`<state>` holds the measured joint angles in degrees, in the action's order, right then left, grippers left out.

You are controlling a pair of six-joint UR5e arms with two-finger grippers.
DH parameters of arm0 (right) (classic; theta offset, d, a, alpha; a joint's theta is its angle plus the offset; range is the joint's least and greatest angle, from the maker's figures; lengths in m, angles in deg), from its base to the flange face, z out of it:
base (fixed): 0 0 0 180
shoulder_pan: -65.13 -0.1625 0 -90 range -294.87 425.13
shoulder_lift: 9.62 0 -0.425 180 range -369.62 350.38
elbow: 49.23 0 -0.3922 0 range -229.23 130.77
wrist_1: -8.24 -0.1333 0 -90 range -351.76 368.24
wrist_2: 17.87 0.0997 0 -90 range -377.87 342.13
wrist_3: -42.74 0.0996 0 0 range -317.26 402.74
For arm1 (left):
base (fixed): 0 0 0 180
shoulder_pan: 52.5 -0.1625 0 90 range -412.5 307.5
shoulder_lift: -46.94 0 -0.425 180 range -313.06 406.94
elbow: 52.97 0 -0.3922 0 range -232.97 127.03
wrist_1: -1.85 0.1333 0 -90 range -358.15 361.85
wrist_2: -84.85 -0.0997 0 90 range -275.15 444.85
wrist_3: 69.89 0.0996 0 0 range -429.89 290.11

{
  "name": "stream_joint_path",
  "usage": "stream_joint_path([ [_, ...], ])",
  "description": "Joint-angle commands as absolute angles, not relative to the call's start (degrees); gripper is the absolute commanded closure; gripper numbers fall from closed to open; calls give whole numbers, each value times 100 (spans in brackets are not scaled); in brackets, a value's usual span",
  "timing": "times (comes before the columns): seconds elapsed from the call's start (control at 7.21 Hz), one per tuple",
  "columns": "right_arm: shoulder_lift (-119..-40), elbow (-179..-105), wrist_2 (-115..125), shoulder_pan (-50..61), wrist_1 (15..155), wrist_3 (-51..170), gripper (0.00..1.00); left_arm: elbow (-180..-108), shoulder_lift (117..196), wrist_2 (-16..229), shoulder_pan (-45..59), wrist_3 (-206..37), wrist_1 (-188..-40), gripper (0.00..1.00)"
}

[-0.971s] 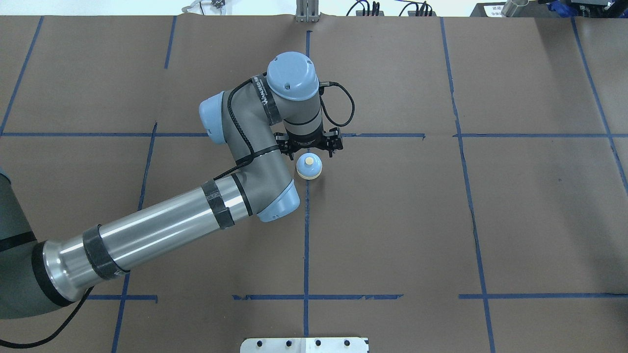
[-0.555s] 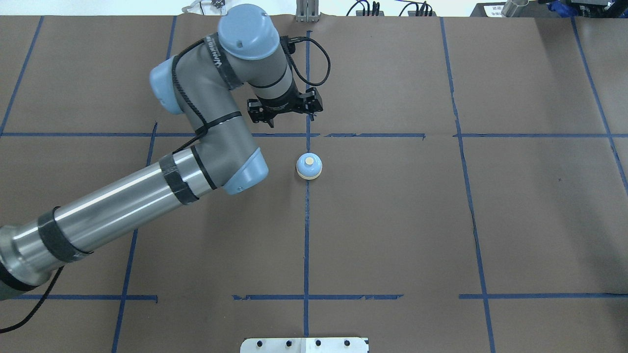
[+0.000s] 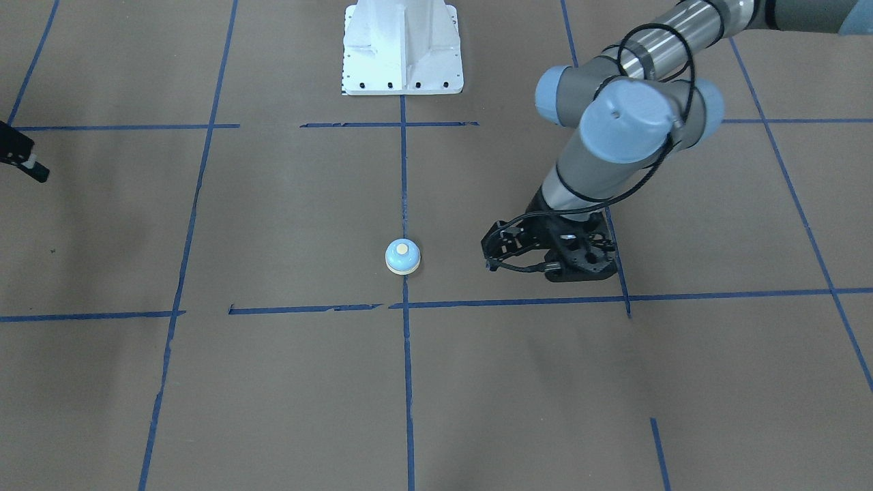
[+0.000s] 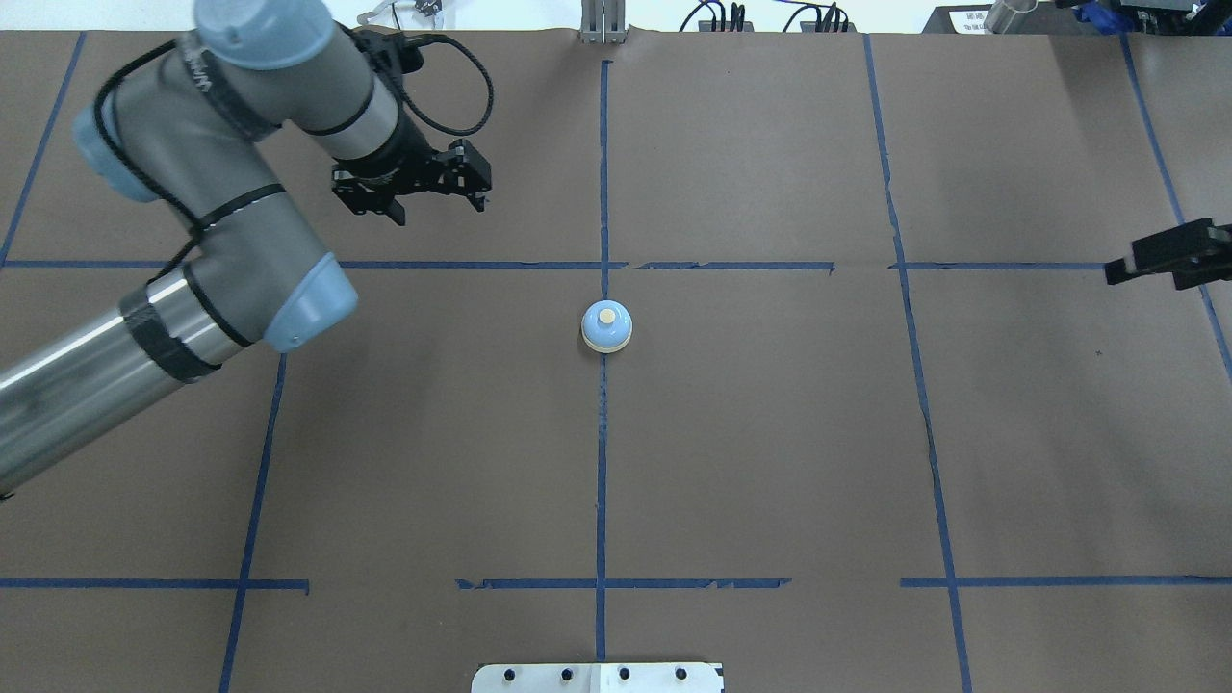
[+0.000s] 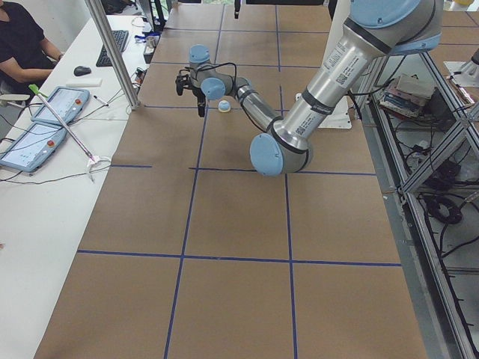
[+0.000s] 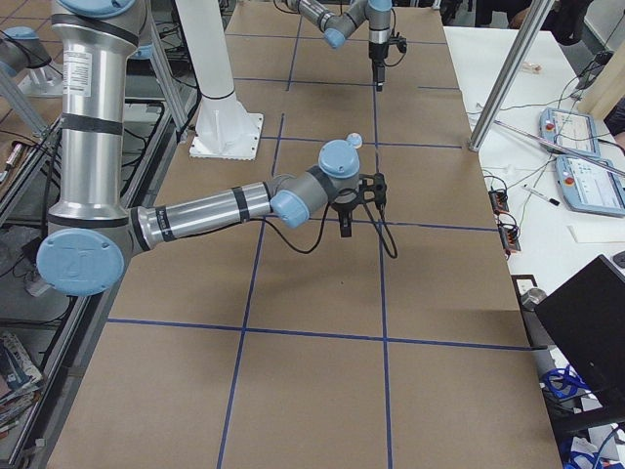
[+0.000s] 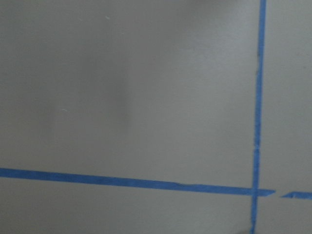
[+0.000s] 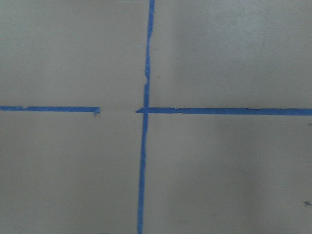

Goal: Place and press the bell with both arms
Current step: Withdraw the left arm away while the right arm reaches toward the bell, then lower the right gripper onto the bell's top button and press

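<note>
Softly push the cream top (image 4: 606, 315) of the little light-blue dome bell (image 4: 606, 329) with your black right gripper (image 4: 1160, 258), its jaws' state I cannot tell; the black left gripper (image 4: 438, 204) has spread jaws.

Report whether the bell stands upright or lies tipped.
Upright: the bell rests flat on its cream base rim, button facing up, in both the overhead and front views.

- Robotics lab, by every sign.
- Tabletop (image 4: 770, 462) papered brown, gridded with blue tape (image 4: 602, 481).
- Teach pendants (image 5: 58, 103) and keyboard (image 5: 120, 39) on a white side desk (image 5: 45, 217).
- Seated operator (image 5: 19, 45), aluminium framing (image 5: 112, 52), loose cables (image 5: 441, 209).
</note>
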<state>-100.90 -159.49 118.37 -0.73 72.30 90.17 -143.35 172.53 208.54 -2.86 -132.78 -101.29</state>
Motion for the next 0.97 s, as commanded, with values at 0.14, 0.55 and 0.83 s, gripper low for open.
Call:
stream_joint_path([
  [0.14, -8560, -15901, 10546, 1649, 7335, 11169, 1, -15305, 15659, 21342, 504, -11714, -10115, 2],
  [0.55, -6697, -15184, 9169, 2880, 8636, 11840, 15, -16113, 14147, 21361, 901, -10280, -10115, 2],
  [0.83, -5819, -14017, 9076, 2971, 8637, 12313, 44, -16807, 13102, 21379, 1217, -9769, -10124, 1],
])
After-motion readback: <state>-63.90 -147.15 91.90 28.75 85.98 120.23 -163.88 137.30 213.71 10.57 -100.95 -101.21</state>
